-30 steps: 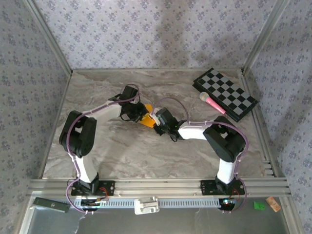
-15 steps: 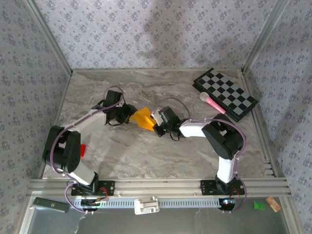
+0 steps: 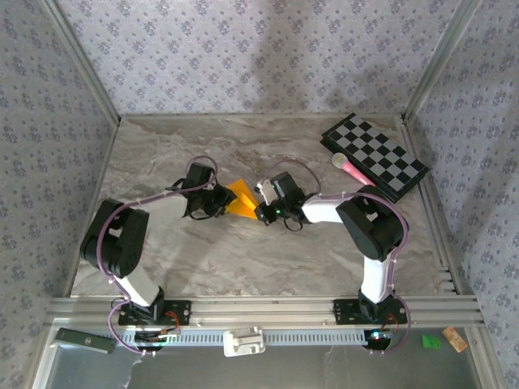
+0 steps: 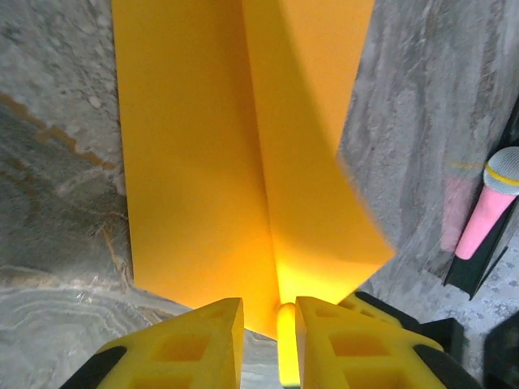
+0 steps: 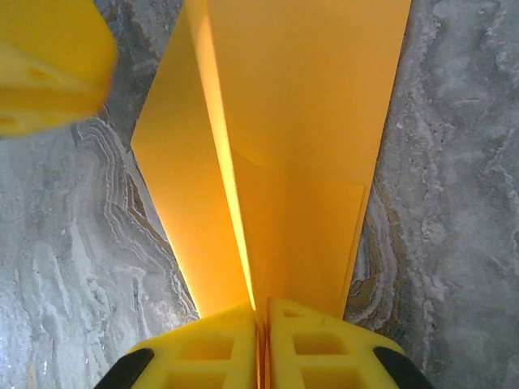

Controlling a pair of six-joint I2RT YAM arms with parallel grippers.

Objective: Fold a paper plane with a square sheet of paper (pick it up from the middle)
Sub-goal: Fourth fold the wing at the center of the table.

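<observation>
The square sheet of paper [image 3: 238, 195] is orange-yellow and folded, with a raised centre crease, and it lies mid-table between both grippers. In the left wrist view the paper [image 4: 203, 162] spreads ahead of my left gripper [image 4: 269, 304]. Its jaws stand a little apart around the crease's near end, with bare table showing between the left finger [image 4: 195, 340] and the ridge. From the other side, my right gripper [image 5: 261, 308] is shut on the crease of the paper [image 5: 300, 121]. In the top view the left gripper [image 3: 220, 200] and right gripper [image 3: 261, 210] face each other across it.
A black-and-white checkered board [image 3: 375, 156] lies at the back right with a pink-handled toy microphone on its near edge; the microphone [image 4: 486, 211] also appears at the right of the left wrist view. Patterned walls close in the table.
The left arm swung away to the left, then came back to the paper's left end, its jaws widening and narrowing again. The right gripper kept its hold and shifted slightly.
</observation>
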